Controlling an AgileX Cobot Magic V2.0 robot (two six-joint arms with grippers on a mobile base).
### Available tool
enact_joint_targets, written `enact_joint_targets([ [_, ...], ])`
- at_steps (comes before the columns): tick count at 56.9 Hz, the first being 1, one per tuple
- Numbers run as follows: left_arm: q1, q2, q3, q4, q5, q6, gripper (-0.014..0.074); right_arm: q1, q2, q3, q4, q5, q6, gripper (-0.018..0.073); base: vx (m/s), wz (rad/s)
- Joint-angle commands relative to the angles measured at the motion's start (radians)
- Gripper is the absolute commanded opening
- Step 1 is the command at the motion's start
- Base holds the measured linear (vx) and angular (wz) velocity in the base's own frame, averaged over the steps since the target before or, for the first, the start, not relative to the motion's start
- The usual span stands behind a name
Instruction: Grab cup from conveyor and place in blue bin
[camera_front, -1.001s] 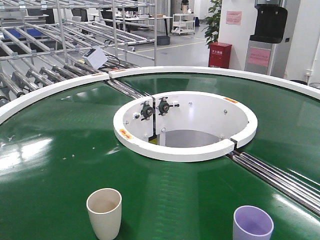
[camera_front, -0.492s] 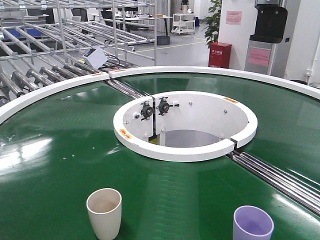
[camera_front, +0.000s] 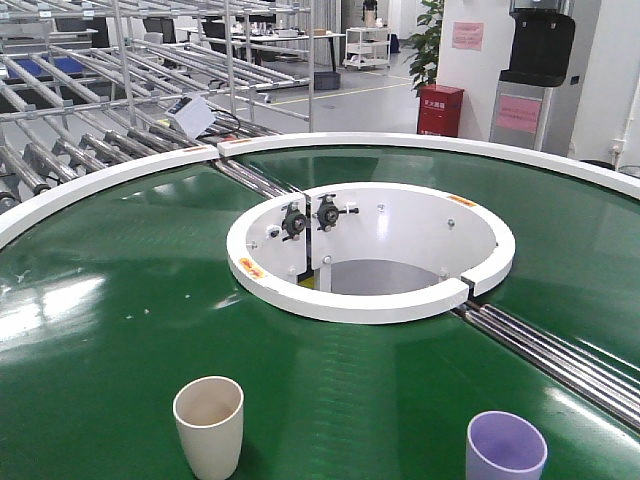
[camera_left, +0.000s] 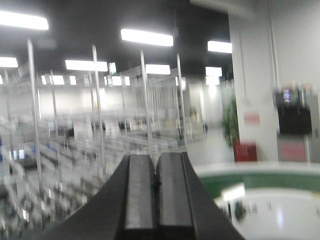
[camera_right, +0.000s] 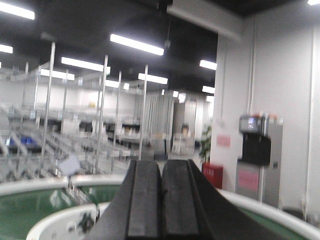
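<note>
**Both grippers shut and empty, two cups sitting on the belt**

In the front view you're looking at the wide glossy dark-green ring-shaped conveyor belt (camera_front: 120, 300). Its white circular centre collar (camera_front: 370, 305) is sitting mid-frame. A steel roller seam (camera_front: 560, 355) is running from the collar out to the near right.

Two cups are standing upright on the belt at the near edge, well apart. The beige plastic cup (camera_front: 208, 425) is sitting near left. The pale purple plastic cup (camera_front: 506, 448) is sitting near right, with its base cut off by the frame. Neither one is touching a gripper.

The left gripper (camera_left: 155, 159) is showing its dark pads pressed together with nothing between them. It is pointing out over blurred metal racking. The right gripper (camera_right: 161, 165) is reading the same: pads together and empty, aiming across the far side of the belt.

Beyond the belt, metal roller racks (camera_front: 100, 130) are filling the far left. A red cabinet (camera_front: 440, 110) is standing far right.
</note>
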Motion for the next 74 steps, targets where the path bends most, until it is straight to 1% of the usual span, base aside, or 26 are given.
enact_joint_targets([
  [1, 0.001, 0.156, -0.094, -0.003, 0.005, -0.011, -0.0005, -0.003, 0.139, -0.075, -0.009, -0.034, -0.014, -0.0009, 0.0, 0.0],
  [8, 0.001, 0.275, -0.116, -0.003, -0.056, -0.011, -0.0005, -0.003, 0.267, -0.083, -0.007, -0.071, -0.014, -0.0009, 0.0, 0.0],
  [14, 0.0, 0.331, -0.113, -0.003, -0.058, -0.012, -0.0005, -0.003, 0.336, -0.083, -0.007, -0.07, -0.013, -0.0009, 0.0, 0.0],
  [22, -0.002, 0.351, -0.113, -0.003, -0.047, -0.012, 0.0006, -0.003, 0.384, -0.083, -0.007, -0.053, -0.01, -0.0005, 0.0, 0.0],
  [28, -0.022, 0.351, -0.113, -0.003, -0.047, -0.008, 0.0048, -0.003, 0.389, -0.083, -0.008, -0.053, -0.01, 0.0023, 0.0, 0.0],
  [34, -0.045, 0.351, -0.113, -0.003, -0.046, 0.0, 0.0129, -0.003, 0.389, -0.083, -0.008, -0.053, -0.01, 0.009, 0.0, 0.0],
  [38, -0.06, 0.351, -0.113, -0.003, -0.043, 0.0, 0.021, -0.003, 0.389, -0.083, -0.008, -0.05, -0.01, 0.0169, 0.0, 0.0],
  [41, -0.069, 0.351, -0.113, -0.003, -0.04, 0.0, 0.0279, -0.003, 0.389, -0.083, -0.008, -0.049, -0.01, 0.0246, 0.0, 0.0],
  [43, -0.077, 0.351, -0.113, -0.003, -0.036, 0.0, 0.0322, -0.003, 0.389, -0.083, -0.006, -0.048, -0.01, 0.0313, 0.0, 0.0],
  [49, -0.121, 0.351, -0.113, -0.003, -0.015, -0.001, 0.0446, -0.003, 0.389, -0.083, 0.013, -0.048, -0.01, 0.0488, 0.0, 0.0],
  [52, -0.147, 0.351, -0.113, -0.003, -0.008, -0.001, 0.049, -0.003, 0.389, -0.083, 0.017, -0.052, -0.01, 0.0573, 0.0, 0.0],
  [56, -0.183, 0.352, -0.113, -0.003, -0.009, -0.001, 0.0525, 0.001, 0.389, -0.083, 0.017, -0.056, -0.01, 0.0645, 0.0, 0.0],
  [60, -0.212, 0.353, -0.113, -0.003, -0.021, -0.001, 0.0532, 0.013, 0.389, -0.083, 0.017, -0.055, -0.01, 0.0672, 0.0, 0.0],
  [64, -0.229, 0.353, -0.113, -0.003, -0.033, -0.003, 0.0532, 0.034, 0.389, -0.083, 0.016, -0.055, -0.01, 0.0671, 0.0, 0.0],
  [69, -0.24, 0.353, -0.113, -0.003, -0.017, -0.009, 0.0532, 0.049, 0.389, -0.083, 0.03, -0.033, 0.009, 0.0656, 0.0, 0.0],
  [74, -0.239, 0.361, -0.119, -0.002, 0.035, -0.008, 0.0532, 0.046, 0.397, -0.093, 0.065, 0.021, 0.021, 0.0622, 0.0, 0.0],
])
